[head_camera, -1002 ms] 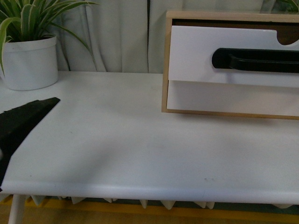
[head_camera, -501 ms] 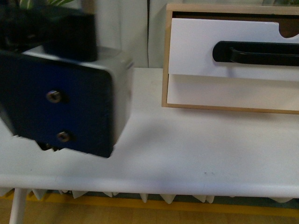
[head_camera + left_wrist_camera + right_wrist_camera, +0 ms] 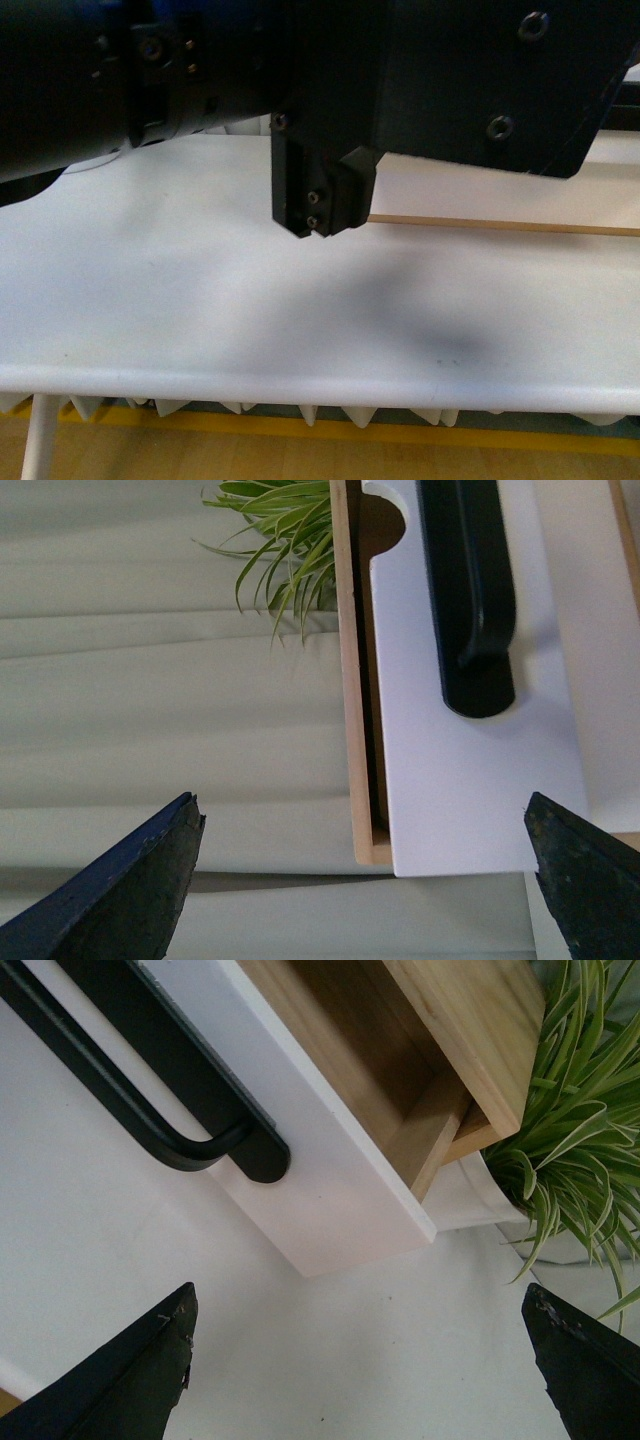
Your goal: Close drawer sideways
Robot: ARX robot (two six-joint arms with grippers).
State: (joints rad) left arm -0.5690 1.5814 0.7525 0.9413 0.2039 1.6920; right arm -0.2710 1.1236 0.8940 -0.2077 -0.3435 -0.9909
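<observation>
The drawer (image 3: 470, 780), pulled partly out of its wood frame (image 3: 345, 680), is seen straight ahead of the left gripper (image 3: 362, 815) and the right gripper (image 3: 358, 1300), both spread apart and empty, its black bar handle (image 3: 465, 580) lying crosswise; the nearer arm cannot be told.

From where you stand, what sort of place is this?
Probably a home-like indoor test corner: a smooth white tabletop, a wood-framed white drawer with a black bar handle, and a green leafy plant before pale curtains.
</observation>
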